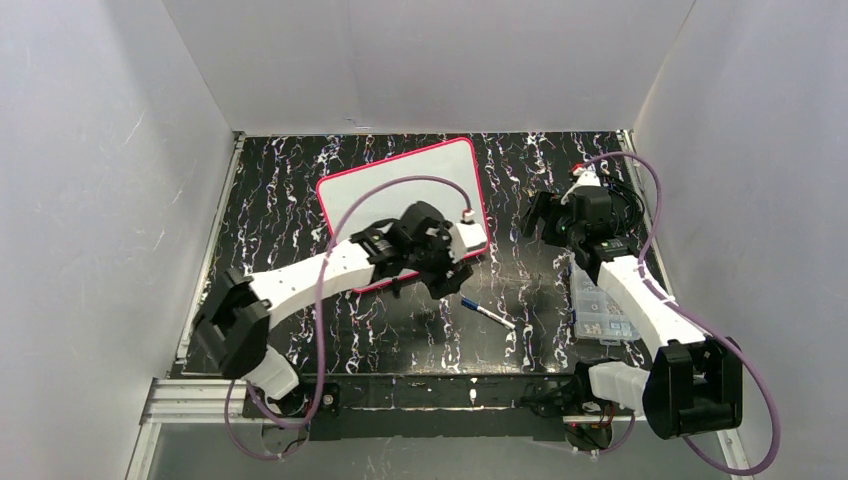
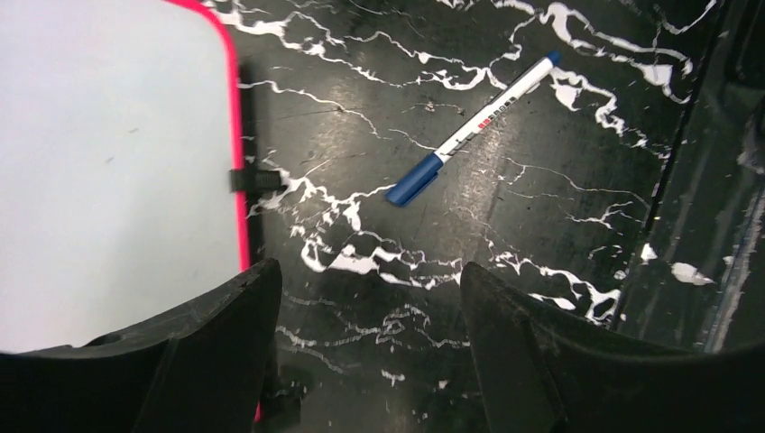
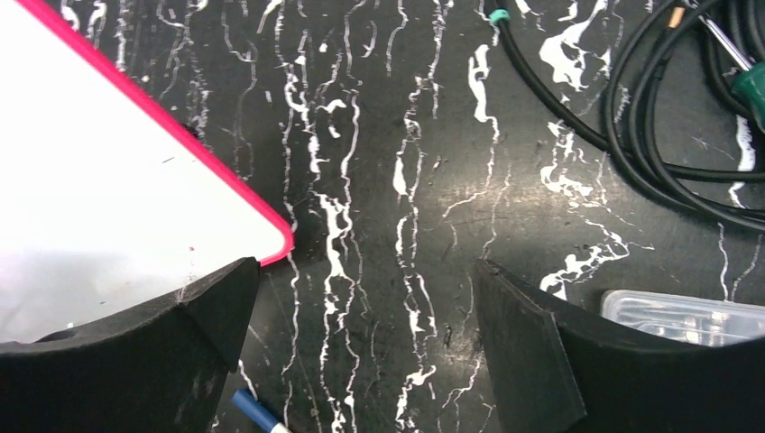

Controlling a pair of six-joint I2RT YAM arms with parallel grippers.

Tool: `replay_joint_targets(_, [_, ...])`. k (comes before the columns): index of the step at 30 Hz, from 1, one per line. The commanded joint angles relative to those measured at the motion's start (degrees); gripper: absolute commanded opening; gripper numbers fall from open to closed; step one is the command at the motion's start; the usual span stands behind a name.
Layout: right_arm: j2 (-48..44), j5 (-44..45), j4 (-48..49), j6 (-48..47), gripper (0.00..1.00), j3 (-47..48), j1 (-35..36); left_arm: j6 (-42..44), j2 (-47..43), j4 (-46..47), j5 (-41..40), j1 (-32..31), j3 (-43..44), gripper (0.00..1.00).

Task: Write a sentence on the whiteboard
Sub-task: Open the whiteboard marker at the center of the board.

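The whiteboard (image 1: 390,185) lies askew on the middle of the tabletop (image 1: 270,200), toward the back edge. The left gripper (image 2: 365,289) hangs open and empty at its near edge, a pen (image 2: 474,126) just beside; the right gripper (image 3: 361,280), off its right corner, gapes empty too

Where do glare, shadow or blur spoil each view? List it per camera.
Top external: even light, no blur; the whiteboard is washed to flat white. Left wrist: sharp on the marker pen; the board looks bluish-grey, with a dark shadow along its pink frame. Right wrist: the board blows out bright white, greying toward the bottom.
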Motion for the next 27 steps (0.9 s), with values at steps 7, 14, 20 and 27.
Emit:
replay_joint_targets(7, [-6.37,-2.31,-4.66,-0.2,0.95,4.47,-0.62,5.44,14.35,-0.11,3.7,-3.68,7.11,0.56])
replay_joint_targets(14, [-10.44,-0.45,-7.42,-0.97,0.95,4.0,-0.73,7.62,19.27,0.16,1.72,-6.33,7.73,0.47])
replay_joint_targets(20, [-14.2,0.4,-9.24,-1.56,0.95,3.39,-0.72,8.47,21.91,0.54,0.84,-7.84,7.91,0.42])
replay_joint_targets(27, [-16.9,2.43,-11.23,-2.77,0.94,4.08,-0.72,9.21,23.57,1.22,-1.66,-9.79,7.51,0.35])
